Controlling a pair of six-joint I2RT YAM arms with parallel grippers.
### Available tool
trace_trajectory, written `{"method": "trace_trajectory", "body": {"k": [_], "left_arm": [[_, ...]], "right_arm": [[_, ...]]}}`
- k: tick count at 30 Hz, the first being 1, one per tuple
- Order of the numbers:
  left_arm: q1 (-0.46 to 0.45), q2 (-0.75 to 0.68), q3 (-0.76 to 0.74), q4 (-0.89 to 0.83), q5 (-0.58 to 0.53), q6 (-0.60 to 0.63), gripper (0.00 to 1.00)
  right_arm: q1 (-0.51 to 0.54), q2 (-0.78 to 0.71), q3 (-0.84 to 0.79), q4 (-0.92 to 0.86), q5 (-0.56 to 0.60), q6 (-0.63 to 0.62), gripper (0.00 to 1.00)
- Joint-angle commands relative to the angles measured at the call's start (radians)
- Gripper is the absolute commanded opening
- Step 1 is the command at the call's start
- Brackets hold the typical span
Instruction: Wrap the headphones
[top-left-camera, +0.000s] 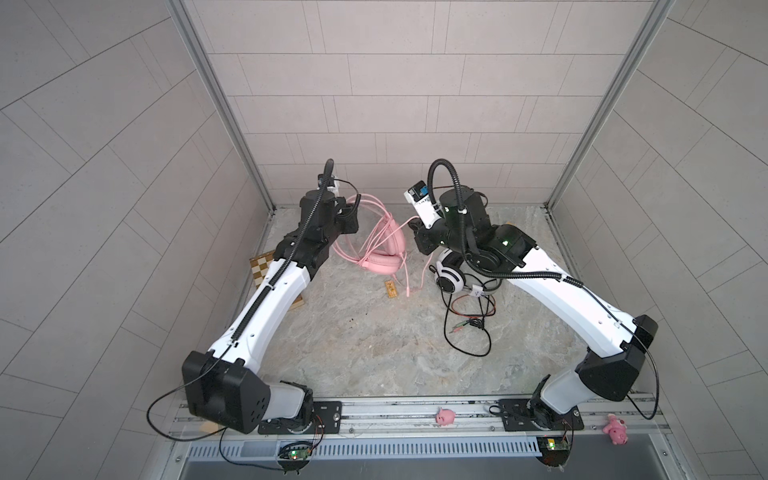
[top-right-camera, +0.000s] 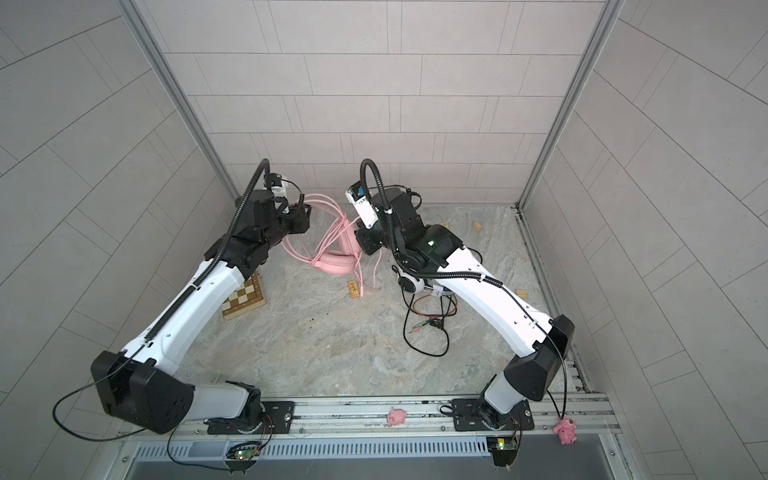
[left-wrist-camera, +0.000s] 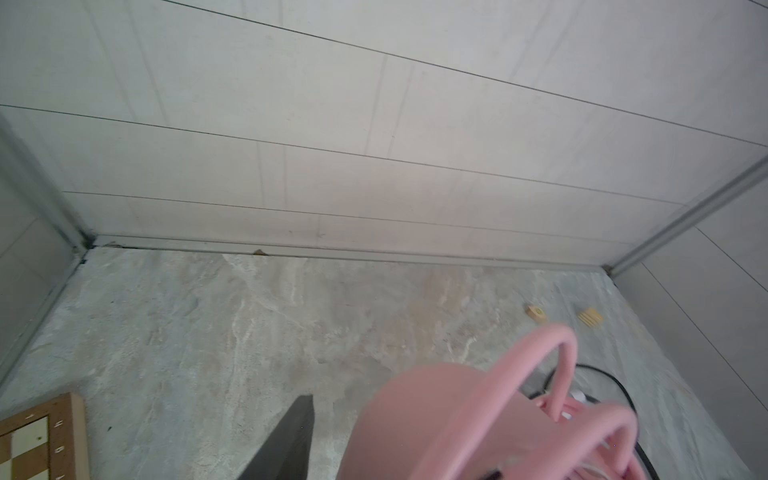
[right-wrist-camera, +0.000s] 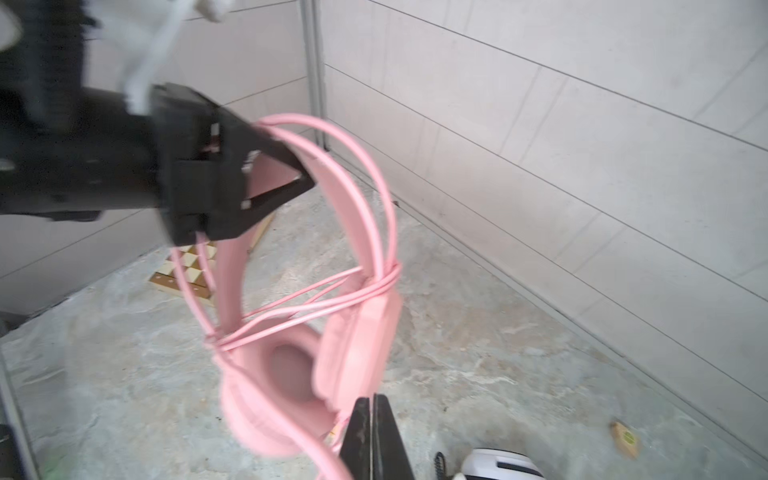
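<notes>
Pink headphones (top-left-camera: 380, 249): upper centre of frame, over table (top-left-camera: 353, 345)
Left gripper (right-wrist-camera: 305, 174): jaws clamped on pink headband
Right gripper (right-wrist-camera: 372, 415): jaws clenched on pink cable (right-wrist-camera: 376, 286)
White-and-black headphones (top-left-camera: 449, 274): on table, right of centre

No text reads clearly; border marks on the chessboard (left-wrist-camera: 41, 440) are too blurred.

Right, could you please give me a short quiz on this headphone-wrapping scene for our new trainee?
1. True or false: the left tool grips the pink headset by its headband.
2. Which headset lies partly under the right arm? A: the all-pink one. B: the white-and-black headset.
3. Fill in: the right tool is shut on the ___.
Key: 1 true; 2 B; 3 pink cable.
</notes>
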Motion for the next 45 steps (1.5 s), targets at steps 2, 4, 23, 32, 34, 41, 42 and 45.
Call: {"method": "trace_trajectory", "body": {"k": [2,4,23,32,34,41,42,45], "left_arm": [[0.005,-0.059,0.005,-0.147,0.250,0.077,0.00],[0.005,-0.067,0.006,-0.190,0.345,0.081,0.00],[0.051,-0.078,0.064,-0.118,0.659,-0.172,0.00],[0.107,-0.057,0.071,-0.040,0.680,-0.256,0.00],[0.126,-0.054,0.078,-0.072,0.665,-0.254,0.00],[0.146,-0.054,0.010,0.131,0.769,-0.441,0.00],[0.146,-0.053,0.006,0.170,0.773,-0.461,0.00],[0.149,-0.035,0.004,0.283,0.802,-0.582,0.00]], "right_arm": [[-0.062,-0.041,0.041,-0.026,0.051,-0.039,0.05],[-0.084,-0.030,0.051,-0.027,0.045,-0.038,0.06],[-0.180,0.081,-0.169,0.212,-0.172,0.144,0.12],[-0.183,0.090,-0.269,0.307,-0.202,0.204,0.12],[-0.188,0.099,-0.276,0.309,-0.210,0.209,0.12],[-0.198,0.115,-0.323,0.382,-0.259,0.252,0.27],[-0.197,0.123,-0.324,0.395,-0.270,0.266,0.29],[-0.199,0.143,-0.342,0.457,-0.289,0.304,0.32]]}}
